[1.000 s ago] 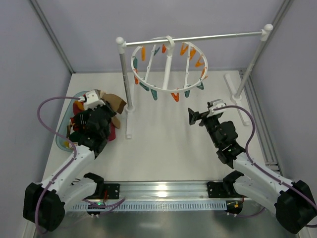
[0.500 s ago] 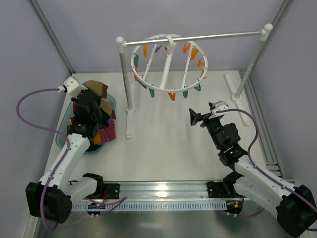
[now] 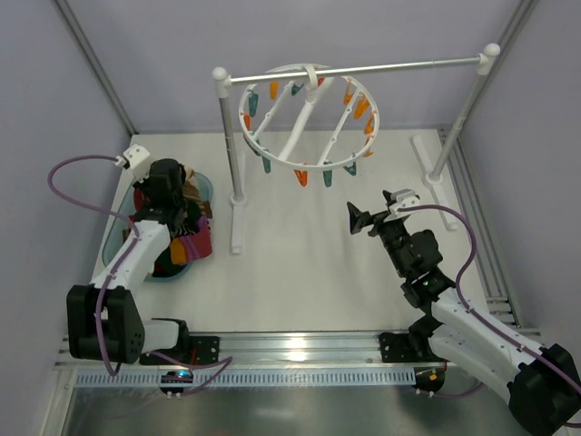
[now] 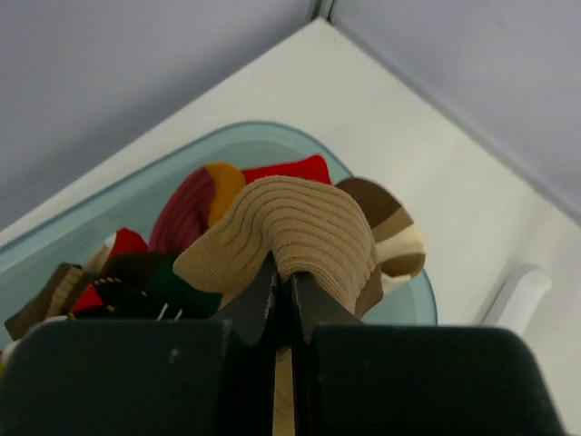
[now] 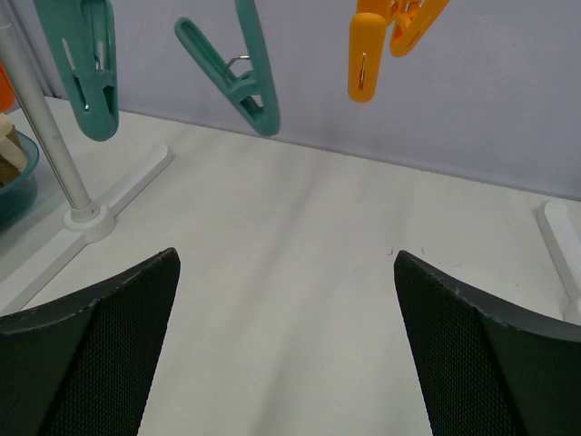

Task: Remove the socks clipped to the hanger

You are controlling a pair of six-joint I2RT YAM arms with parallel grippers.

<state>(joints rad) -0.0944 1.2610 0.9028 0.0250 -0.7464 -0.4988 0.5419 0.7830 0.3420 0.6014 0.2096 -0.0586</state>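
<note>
My left gripper (image 3: 182,193) hangs over a teal bowl (image 3: 115,243) at the left of the table. Its jaws (image 4: 283,280) are shut on a tan ribbed sock (image 4: 300,222), which drapes over the fingertips. Below it in the bowl lie several more socks (image 4: 136,272) in maroon, red, dark green and brown. The round white hanger (image 3: 309,116) hangs tilted from the rack's bar, and its orange and teal clips hold no socks that I can see. My right gripper (image 3: 363,218) stands open over bare table below the hanger, with nothing between its fingers (image 5: 91,345).
The white-posted rack has a metal bar (image 3: 363,69), a left post (image 3: 231,154) with a long foot (image 3: 238,227), and a right post (image 3: 458,118). Teal clips (image 5: 241,77) and an orange clip (image 5: 381,45) dangle above my right gripper. Grey walls close in on three sides.
My left arm has swung left and back, carrying the tan sock over the bowl. The hanger is swinging and its tilt has shifted. The right arm has barely moved.
</note>
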